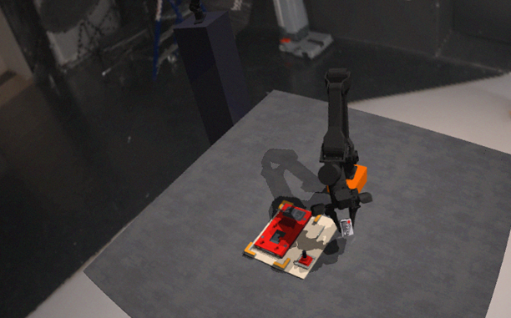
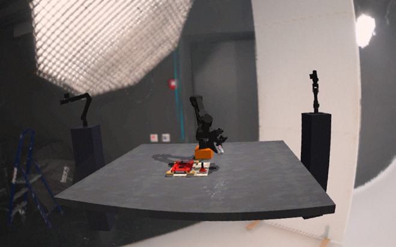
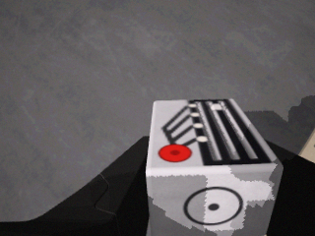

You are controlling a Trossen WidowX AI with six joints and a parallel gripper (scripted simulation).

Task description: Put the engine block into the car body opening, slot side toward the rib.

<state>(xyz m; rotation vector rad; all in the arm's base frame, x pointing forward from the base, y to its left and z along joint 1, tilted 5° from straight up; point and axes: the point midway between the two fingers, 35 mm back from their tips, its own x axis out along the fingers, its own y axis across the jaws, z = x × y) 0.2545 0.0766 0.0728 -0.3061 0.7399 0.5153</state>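
My gripper (image 1: 346, 222) (image 2: 219, 148) is shut on the engine block (image 1: 347, 227) (image 2: 220, 149) (image 3: 214, 197), a light grey block with a red disc and dark stripes on one face and a ring mark on another. The block hangs above the table, beside the cream board and away from the car body. The red car body (image 1: 263, 240) (image 2: 178, 167) lies on the board between orange corner pieces. Its opening (image 1: 277, 236) shows dark in the top view. The rib cannot be made out, and the slot side of the block cannot be told.
The cream board (image 1: 301, 271) (image 2: 205, 173) carries a small red piece with a black upright knob (image 1: 304, 254) (image 2: 202, 165) near its corner. The orange arm base (image 1: 358, 179) (image 2: 203, 152) stands behind the board. Arm shadows fall across the table (image 1: 223, 306) (image 2: 144, 192).
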